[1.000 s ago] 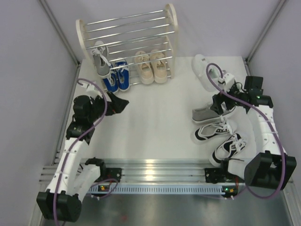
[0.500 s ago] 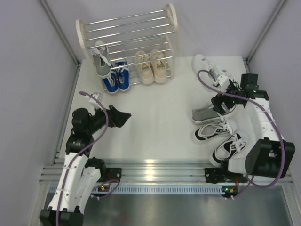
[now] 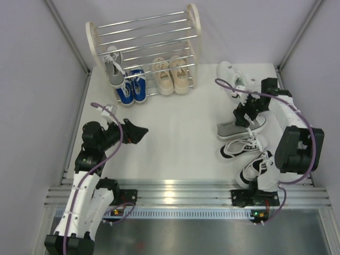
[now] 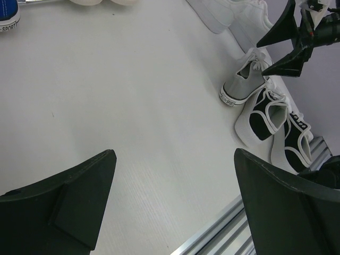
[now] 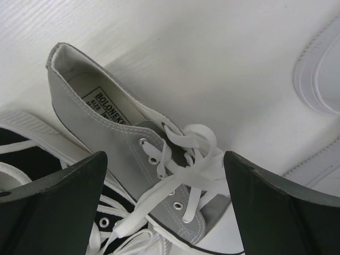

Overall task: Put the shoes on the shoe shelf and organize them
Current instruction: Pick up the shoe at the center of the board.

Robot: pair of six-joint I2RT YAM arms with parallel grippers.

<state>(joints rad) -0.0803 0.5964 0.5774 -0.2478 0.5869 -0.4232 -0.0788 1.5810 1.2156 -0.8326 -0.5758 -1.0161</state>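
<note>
White tabletop (image 3: 180,125) enclosed by pale lilac walls (image 3: 32,64), aluminium rails (image 3: 180,189) nearest

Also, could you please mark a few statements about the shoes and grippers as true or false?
1. The blue pair sits on the shoe shelf beside the beige pair. True.
2. The right gripper is shut on the loose grey shoe. False: its jaws stand open above that shoe.
3. That grey shoe lies on the table next to the black-and-white shoes. True.
4. The left gripper holds a shoe. False: its jaws are open and empty.
</note>
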